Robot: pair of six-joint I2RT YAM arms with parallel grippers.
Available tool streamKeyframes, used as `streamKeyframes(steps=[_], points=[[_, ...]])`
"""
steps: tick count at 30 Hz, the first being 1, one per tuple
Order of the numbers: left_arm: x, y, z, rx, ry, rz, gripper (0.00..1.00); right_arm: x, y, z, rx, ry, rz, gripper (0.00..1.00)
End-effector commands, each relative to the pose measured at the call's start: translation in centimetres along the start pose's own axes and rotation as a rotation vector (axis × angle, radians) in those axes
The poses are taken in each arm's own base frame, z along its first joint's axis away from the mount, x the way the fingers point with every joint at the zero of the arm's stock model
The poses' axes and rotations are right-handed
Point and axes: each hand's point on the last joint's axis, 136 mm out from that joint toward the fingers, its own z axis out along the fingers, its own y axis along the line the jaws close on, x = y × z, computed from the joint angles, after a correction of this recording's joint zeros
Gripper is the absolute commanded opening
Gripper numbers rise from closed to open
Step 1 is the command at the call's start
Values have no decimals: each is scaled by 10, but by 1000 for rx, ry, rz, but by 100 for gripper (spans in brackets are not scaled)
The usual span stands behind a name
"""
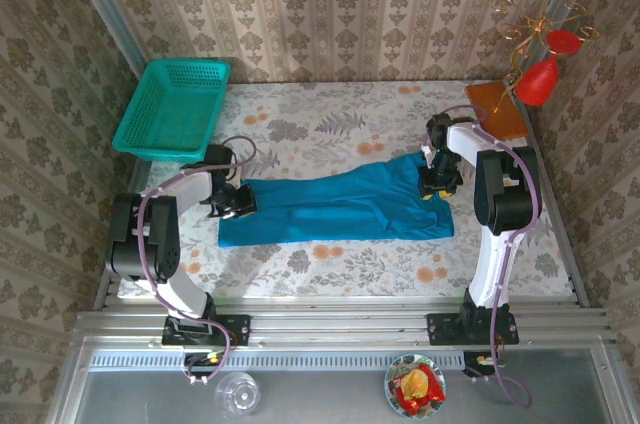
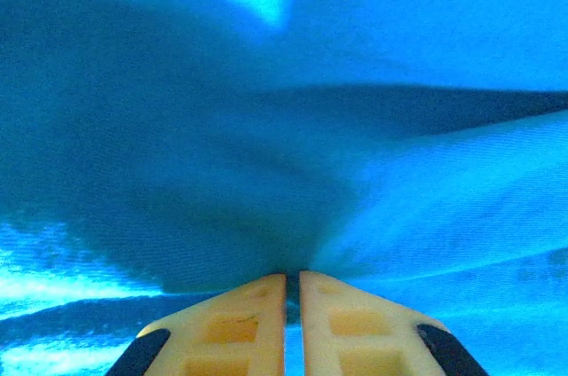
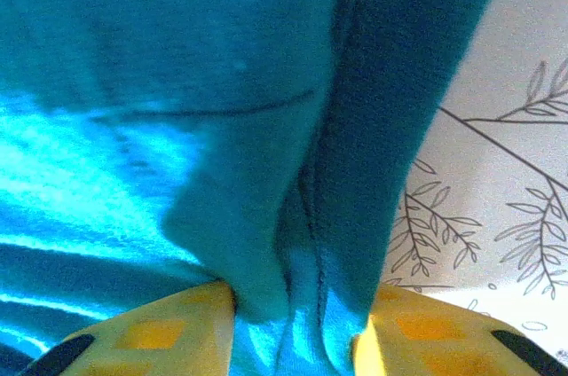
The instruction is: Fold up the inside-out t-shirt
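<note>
Where the inside-out t-shirt lies: pulled into a long band across the middle of the bench, ends at the two arms.
Left gripper: at the shirt's left end; jaws slightly open, no cloth pinched at the tips yet.
Right gripper: at the right end; jaws part-way apart, a thick fold wedged between them.
Edges: near hem runs straight; right edge drops beside bare bench.
Open room: bare strips before and behind the shirt.
Basket: far left corner, apart from the cloth.
</note>
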Motion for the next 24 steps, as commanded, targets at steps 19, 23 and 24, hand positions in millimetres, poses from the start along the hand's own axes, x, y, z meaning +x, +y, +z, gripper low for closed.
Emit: streamKeyframes(steps=[19,23,24], points=[[-5,16,-17,-27,-31,-24,11,15,-36,-18,73,-41,196,0],[-6,17,-17,-25,-26,-20,7,20,-74,-40,175,-81,297,0],[-6,15,-16,-19,-25,-18,6,21,-82,-46,195,-89,317,0]])
